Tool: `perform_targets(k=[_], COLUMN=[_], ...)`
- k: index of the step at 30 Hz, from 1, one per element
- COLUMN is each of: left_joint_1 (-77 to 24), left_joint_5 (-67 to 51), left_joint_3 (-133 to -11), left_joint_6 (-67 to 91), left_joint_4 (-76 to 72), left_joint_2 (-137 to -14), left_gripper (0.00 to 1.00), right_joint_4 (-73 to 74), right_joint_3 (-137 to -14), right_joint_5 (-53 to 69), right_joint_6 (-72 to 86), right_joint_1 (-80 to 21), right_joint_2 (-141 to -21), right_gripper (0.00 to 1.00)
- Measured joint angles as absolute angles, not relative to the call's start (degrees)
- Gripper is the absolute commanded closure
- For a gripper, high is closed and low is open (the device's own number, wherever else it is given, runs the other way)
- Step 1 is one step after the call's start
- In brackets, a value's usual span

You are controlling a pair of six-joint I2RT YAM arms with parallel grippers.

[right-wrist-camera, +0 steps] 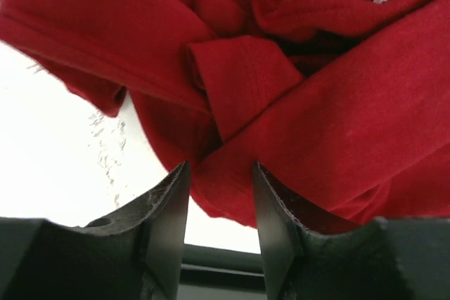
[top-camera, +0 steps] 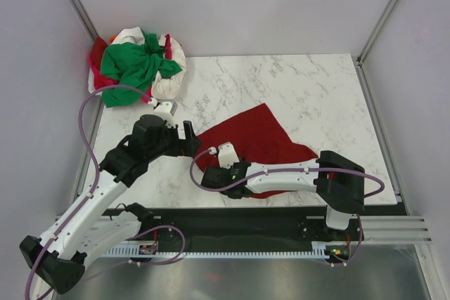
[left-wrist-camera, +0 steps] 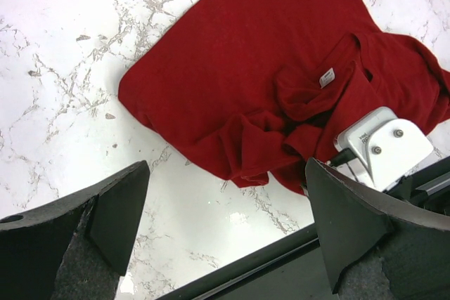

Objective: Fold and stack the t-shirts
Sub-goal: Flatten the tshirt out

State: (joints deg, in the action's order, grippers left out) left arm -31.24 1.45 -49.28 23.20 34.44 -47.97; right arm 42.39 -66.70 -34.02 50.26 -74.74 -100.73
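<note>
Starting the fold, your right claw [right-wrist-camera: 220, 170] grasps the red shirt [top-camera: 260, 135] at its near edge, left claw [left-wrist-camera: 226, 166] released; next, carry that edge far.

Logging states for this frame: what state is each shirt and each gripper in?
dark red t-shirt, flat at far side, bunched at near edge
green t-shirt, crumpled, on top of the white one
white t-shirt, crumpled
pinkish-red t-shirt, crumpled, mostly buried
left gripper, open, empty
right gripper, closing on the dark red t-shirt

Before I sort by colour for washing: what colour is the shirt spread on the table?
The shirt is dark red; the left wrist view shows it best.
</note>
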Motion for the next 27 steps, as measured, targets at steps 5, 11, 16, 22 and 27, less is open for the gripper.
perform_targets(k=[5, 11, 16, 22, 27], left_joint_1=[-31.24, -31.24, -31.24, -31.24, -31.24], left_joint_5=[1.45, 1.50, 1.83, 2.61, 2.76], left_joint_3=[-49.28, -49.25, -49.21, -48.62, -48.64], left_joint_6=[23.20, 23.20, 23.20, 23.24, 23.66], left_joint_4=[34.44, 34.46, 34.52, 34.81, 35.00], left_joint_2=[-47.94, -47.97, -47.97, -48.69, -51.48], left_gripper=[0.00, 0.00, 0.00, 0.00, 0.02], right_joint_4=[42.48, 42.46, 44.01, 48.49, 51.35], right_joint_3=[-66.39, -65.80, -65.06, -64.95, -63.07], right_joint_5=[-35.09, -36.16, -37.28, -40.77, -43.20], right_joint_6=[50.37, 50.68, 50.94, 50.46, 48.75], right_joint_1=[-74.72, -74.72, -74.74, -73.82, -66.13], right_joint_2=[-101.82, -101.54, -97.86, -84.66, -70.46], right_gripper=[0.74, 1.00, 1.00, 1.00, 1.00])
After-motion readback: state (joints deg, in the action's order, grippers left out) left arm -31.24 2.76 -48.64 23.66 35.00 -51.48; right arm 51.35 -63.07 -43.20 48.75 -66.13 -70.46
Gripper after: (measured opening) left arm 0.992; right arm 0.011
